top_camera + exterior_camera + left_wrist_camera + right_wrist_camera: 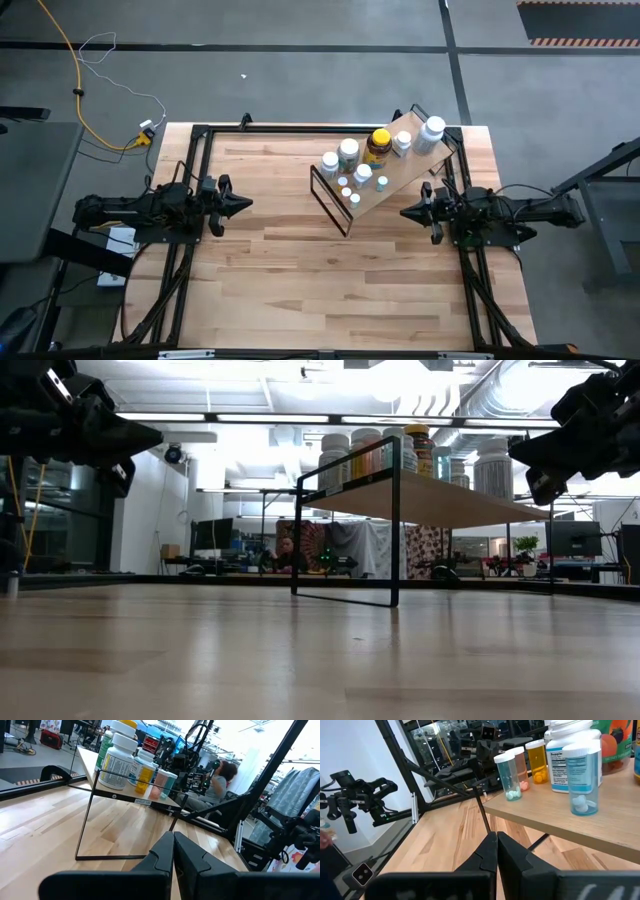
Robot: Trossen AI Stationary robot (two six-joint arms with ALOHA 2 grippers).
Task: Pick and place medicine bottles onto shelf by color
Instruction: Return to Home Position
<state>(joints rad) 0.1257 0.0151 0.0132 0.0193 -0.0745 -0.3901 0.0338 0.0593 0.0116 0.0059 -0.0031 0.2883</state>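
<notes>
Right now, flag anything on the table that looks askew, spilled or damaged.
Only the shelf stands out: it sits diagonal to the edges of the table. The medicine bottles on it all stand upright, nothing spilled. Left gripper and right gripper hang shut, clear of it.

A yellow cable (77, 80) lies on the floor (300, 80) beside the wooden table (280, 270); a person (224, 776) shows beyond it.

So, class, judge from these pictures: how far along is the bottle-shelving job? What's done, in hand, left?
Done: every medicine bottle in view stands on the shelf, the amber one among the white. In hand: nothing; the left pincer and right pincer hang shut and empty, apart from the shelf. Left: seemingly no bottle to place.
</notes>
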